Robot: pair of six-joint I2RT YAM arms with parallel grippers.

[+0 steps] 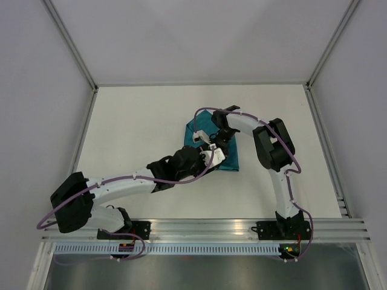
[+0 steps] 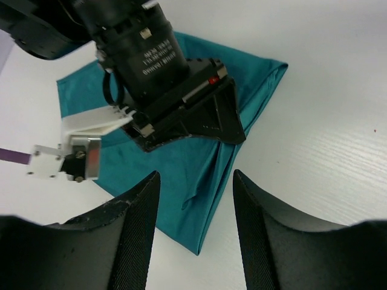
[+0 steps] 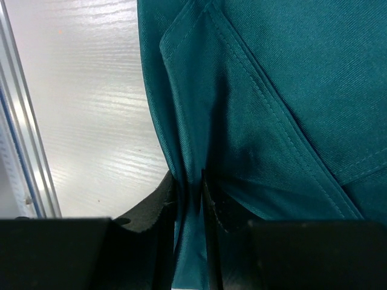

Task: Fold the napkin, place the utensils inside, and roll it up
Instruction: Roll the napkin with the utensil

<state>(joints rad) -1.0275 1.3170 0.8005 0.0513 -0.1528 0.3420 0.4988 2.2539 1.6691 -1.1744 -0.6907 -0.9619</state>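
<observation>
The teal napkin (image 1: 232,159) lies bunched in folds at the middle of the white table (image 1: 139,121). My right gripper (image 1: 215,142) reaches down onto it from the far side. In the right wrist view it (image 3: 188,194) is shut on a raised pleat of the napkin (image 3: 284,90). My left gripper (image 1: 219,156) sits right beside it at the cloth's near edge. In the left wrist view it (image 2: 196,176) is open, with a folded corner of the napkin (image 2: 202,211) lying well below its fingers (image 2: 136,223) and untouched. The utensils are out of view.
The right arm's black wrist and white camera mount (image 2: 91,130) hang just ahead of my left fingers. White walls enclose the table on three sides. An aluminium rail (image 1: 205,229) runs along the near edge.
</observation>
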